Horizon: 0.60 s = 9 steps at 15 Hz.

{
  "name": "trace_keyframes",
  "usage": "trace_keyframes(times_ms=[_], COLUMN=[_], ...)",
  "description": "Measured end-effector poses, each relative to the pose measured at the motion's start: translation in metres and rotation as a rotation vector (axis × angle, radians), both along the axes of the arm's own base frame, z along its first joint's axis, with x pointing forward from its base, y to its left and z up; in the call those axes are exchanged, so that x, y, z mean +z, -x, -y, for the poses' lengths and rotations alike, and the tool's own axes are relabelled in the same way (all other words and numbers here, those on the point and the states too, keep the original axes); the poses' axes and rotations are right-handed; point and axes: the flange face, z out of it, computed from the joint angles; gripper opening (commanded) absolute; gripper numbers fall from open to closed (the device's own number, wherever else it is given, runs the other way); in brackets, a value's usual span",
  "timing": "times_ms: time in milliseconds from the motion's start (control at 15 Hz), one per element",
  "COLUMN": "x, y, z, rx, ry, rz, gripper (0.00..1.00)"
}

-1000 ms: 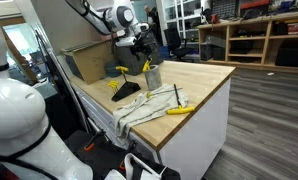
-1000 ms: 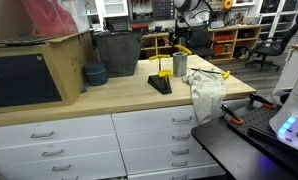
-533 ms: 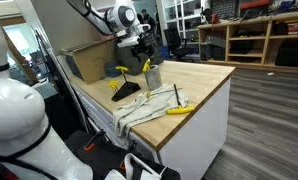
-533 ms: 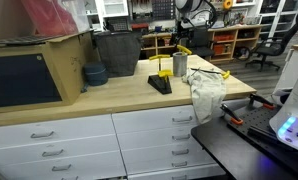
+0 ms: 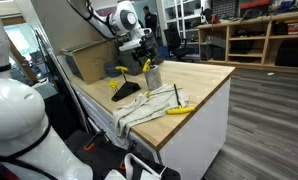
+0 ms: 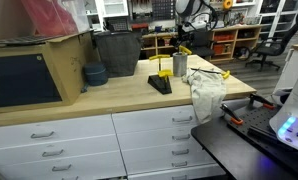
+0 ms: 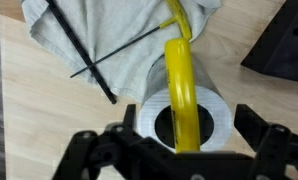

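The round grey cup [image 7: 217, 108] stands upright, a yellow utensil [image 7: 181, 80] inside. The gripper [image 7: 184, 150] above is wide open, empty.

Yellow tool [image 7: 181, 85] tip hidden in cup [image 7: 217, 108], black stand [image 7: 284, 45] cropped at right edge

Grey cloth [image 6: 204, 88] draped over the worktop [image 6: 119, 97] edge, thin black rod [image 7: 80, 50] lying on it, black wedge [image 6: 160, 84] beside, blue bowl [image 6: 94, 74], dark bin [image 6: 117, 53] behind, white drawers [image 6: 149, 130] below, shelves [image 5: 259, 35] beyond.
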Motion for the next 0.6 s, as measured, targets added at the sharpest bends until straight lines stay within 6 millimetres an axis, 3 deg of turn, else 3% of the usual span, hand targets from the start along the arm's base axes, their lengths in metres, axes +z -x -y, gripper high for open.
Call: trace_keyframes(times_ms=[133,600], x=[-0.0012,-0.0009], y=[0.0,-0.0004], z=[0.0005,0.0039], rx=[0.002,0.006], ry=[0.004,0.016], rz=[-0.002,-0.001], gripper=[0.66,0.12])
